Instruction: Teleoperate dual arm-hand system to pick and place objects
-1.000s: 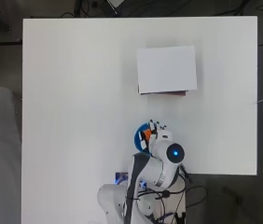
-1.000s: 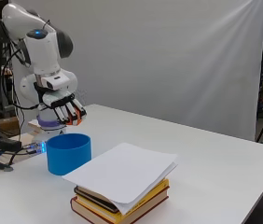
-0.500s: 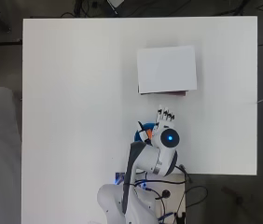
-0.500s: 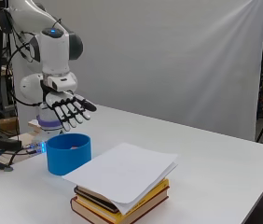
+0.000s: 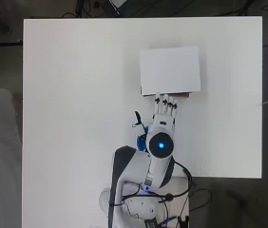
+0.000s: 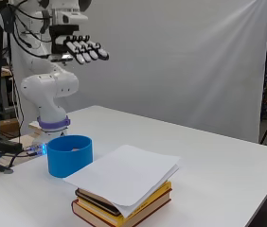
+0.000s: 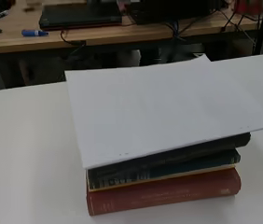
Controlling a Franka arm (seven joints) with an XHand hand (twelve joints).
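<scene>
Black and white hand high above white table, fingers straight and spread, palm down, holding nothing. Blue round plastic cup well below hand, near arm base, upright on table. Stack of hardcover books ahead of fingertips and far beneath, with loose white paper sheets on top, overhanging book edges. Judgement: hand rising away after releasing orange object into cup; paper looks likeliest pick target.

no text can be read anywhere. the red book at the bottom of the stack carries a faint line of print along its spine, too small to make out. the white sheet on top is blank.
</scene>
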